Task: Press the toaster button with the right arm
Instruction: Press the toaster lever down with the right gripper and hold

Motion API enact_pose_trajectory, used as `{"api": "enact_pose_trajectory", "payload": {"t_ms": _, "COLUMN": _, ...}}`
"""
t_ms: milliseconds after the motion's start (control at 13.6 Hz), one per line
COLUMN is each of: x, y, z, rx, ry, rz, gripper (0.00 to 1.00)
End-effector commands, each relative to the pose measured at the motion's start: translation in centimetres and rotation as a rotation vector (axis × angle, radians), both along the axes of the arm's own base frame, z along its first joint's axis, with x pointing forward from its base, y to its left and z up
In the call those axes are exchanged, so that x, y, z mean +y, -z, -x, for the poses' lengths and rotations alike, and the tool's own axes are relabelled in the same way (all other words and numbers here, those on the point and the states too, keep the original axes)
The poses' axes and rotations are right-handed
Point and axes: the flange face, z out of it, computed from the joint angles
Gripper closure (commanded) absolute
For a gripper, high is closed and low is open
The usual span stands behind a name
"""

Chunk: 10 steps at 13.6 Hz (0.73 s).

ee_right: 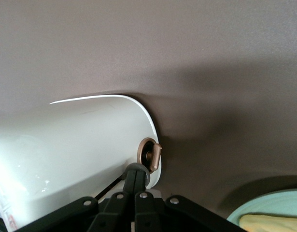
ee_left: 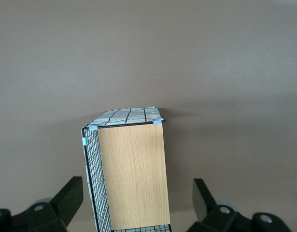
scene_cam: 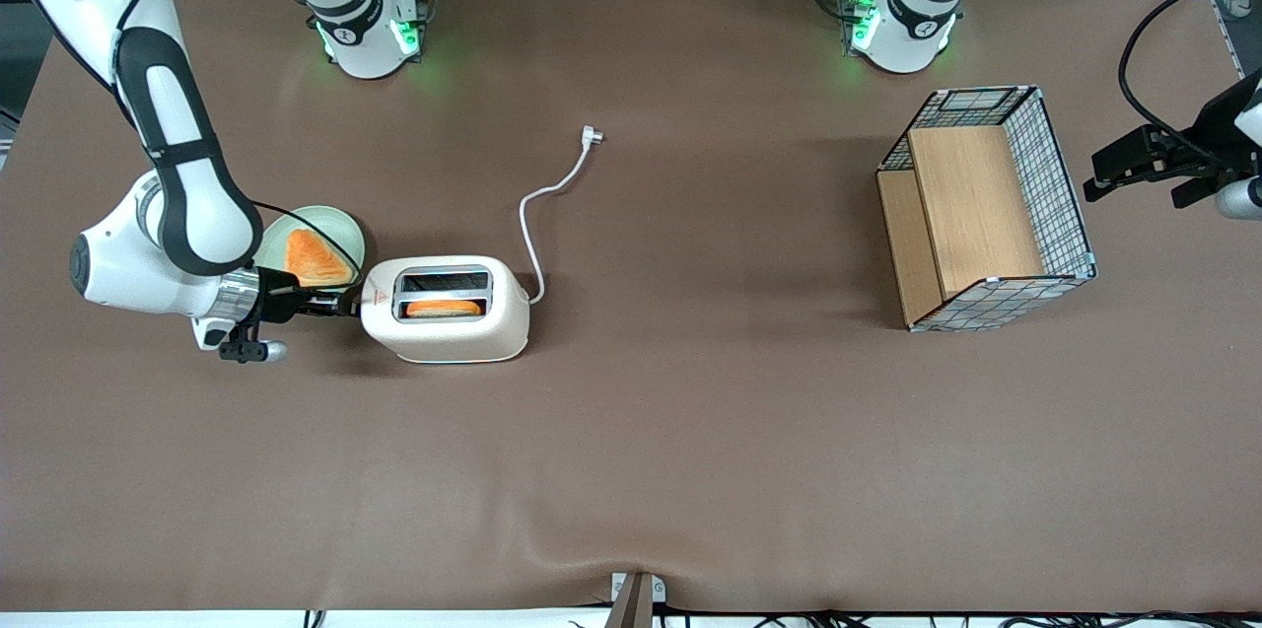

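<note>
The right arm (scene_cam: 177, 165) brings its gripper (scene_cam: 340, 305) low against the toaster's narrow end, the end without the cord. The fingers (ee_right: 129, 186) look pressed together with nothing held between them, their tips at the toaster button (ee_right: 137, 168). The button shows only as a small grey nub at the fingertips, mostly covered by them.

The main risk, as I judge it, is a slip. The toaster (scene_cam: 449, 337) has a smooth, rounded end, and the button is small, so a push slightly off line could slide off the button. The tips could then land on the brown dial (ee_right: 150, 155) just beside it. A push aimed along the toaster instead of down could also shove the light toaster across the tabletop (scene_cam: 690, 451) without latching the lever.

The toaster is cream-white and glossy, with a slice of bread (scene_cam: 444, 309) sitting in one slot. A green plate (scene_cam: 325, 210) holding toast (scene_cam: 317, 258) lies close beside the toaster's button end, so a wide swing could clip it. The white cord (scene_cam: 537, 204) trails loose from the toaster's cord end.
</note>
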Motion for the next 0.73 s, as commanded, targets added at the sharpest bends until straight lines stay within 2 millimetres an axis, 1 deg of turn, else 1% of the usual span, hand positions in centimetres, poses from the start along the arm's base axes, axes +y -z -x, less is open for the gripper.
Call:
{"api": "enact_pose_trajectory", "payload": {"t_ms": 0, "x": 0.44, "y": 2.81, "z": 0.74, "rx": -0.017, "ry": -0.014, "rz": 0.009, "gripper": 1.0}}
{"api": "enact_pose_trajectory", "payload": {"t_ms": 660, "x": 0.66, "y": 2.22, "z": 0.53, "rx": -0.018, "ry": -0.018, "rz": 0.003, "gripper": 1.0}}
